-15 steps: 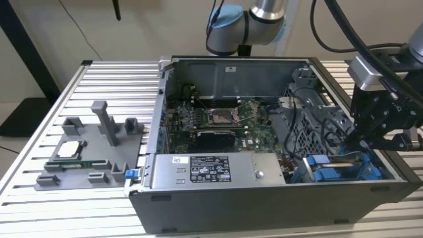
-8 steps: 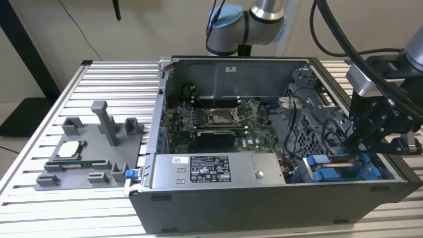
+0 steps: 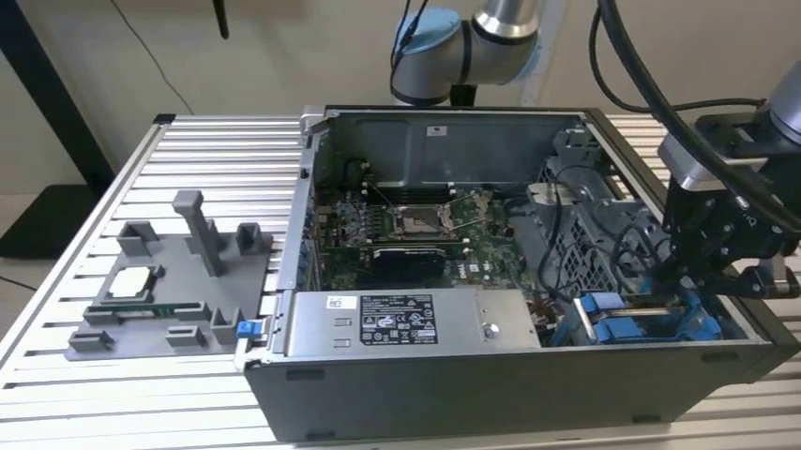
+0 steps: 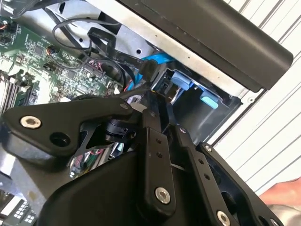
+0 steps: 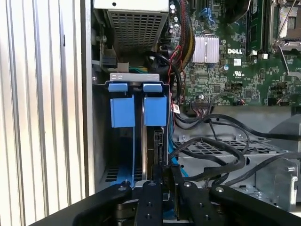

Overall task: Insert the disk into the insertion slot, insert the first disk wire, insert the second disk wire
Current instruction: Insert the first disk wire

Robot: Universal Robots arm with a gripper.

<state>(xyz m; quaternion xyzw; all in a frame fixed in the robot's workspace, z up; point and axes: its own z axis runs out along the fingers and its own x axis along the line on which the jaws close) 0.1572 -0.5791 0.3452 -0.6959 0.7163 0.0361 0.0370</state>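
Note:
The disk [image 5: 154, 146] stands on edge in the insertion slot [image 5: 101, 141], a grey sheet-metal bay with two blue tabs [image 5: 122, 112] at its mouth. The disk sits under the tab nearer the black cables, and most of its length is down in the bay. My gripper [image 5: 167, 182] is at the disk's near end, with its black fingers [image 5: 150, 200] close together on it. In the exterior view the gripper [image 3: 701, 286] hangs over the blue-framed bay [image 3: 626, 328] at the case's right front corner. A blue flat wire [image 4: 150, 61] and black wires lie loose just beyond the gripper [image 4: 150, 100].
The open case holds a green motherboard [image 3: 414, 225] and a grey labelled power-supply box [image 3: 407, 323]. Black cables [image 5: 211, 150] loop over a perforated cage beside the bay. A grey fixture [image 3: 163, 291] with small parts sits on the slatted table at the exterior view's left. A hand [image 4: 282, 193] is nearby.

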